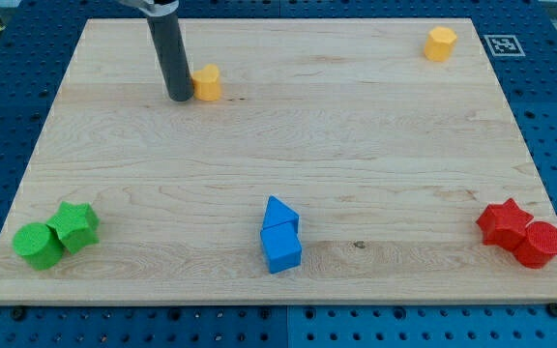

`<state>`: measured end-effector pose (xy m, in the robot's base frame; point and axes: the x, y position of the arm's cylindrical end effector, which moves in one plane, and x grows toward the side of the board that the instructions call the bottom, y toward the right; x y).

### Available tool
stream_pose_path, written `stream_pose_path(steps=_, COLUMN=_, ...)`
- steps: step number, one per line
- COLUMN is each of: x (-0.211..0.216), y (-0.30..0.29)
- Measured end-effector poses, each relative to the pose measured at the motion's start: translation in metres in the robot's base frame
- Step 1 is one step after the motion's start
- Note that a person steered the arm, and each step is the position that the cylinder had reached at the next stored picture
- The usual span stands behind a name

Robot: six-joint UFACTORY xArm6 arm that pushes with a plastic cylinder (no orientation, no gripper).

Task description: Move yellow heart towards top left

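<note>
Dark rod comes down from the view's top edge, near upright with a slight lean, upper part cut off by the frame so the arm itself isn't visible. My tip (179, 97) sits on the wooden surface (288, 145) in the upper left area, touching or just beside the left side of the yellow heart (207, 83); can't tell if there is real contact. No claw on this rig, only the rod, so nothing to call wide, narrow or holding. The yellow heart's left edge is partly hidden behind the rod, and its shape is hard to make out at this size. A second yellow block (441, 43), looks hexagonal, sits near the top right corner, well apart. Bottom left: green cylinder (38, 245) touching a green star (74, 226). Bottom middle: blue triangle (280, 214) stacked against a blue cube-like block (281, 249), touching. Bottom right: red star (504, 222) touching a red cylinder (540, 244). Black-and-white marker tag (502, 44) off the surface's top right corner.
</note>
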<state>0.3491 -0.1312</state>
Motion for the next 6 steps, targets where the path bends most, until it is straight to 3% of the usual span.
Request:
stream_pose_path(steps=2, x=0.018, y=0.014)
stream_pose_path(steps=4, x=0.017, y=0.065)
stream_pose_path(steps=6, x=-0.013, y=0.046)
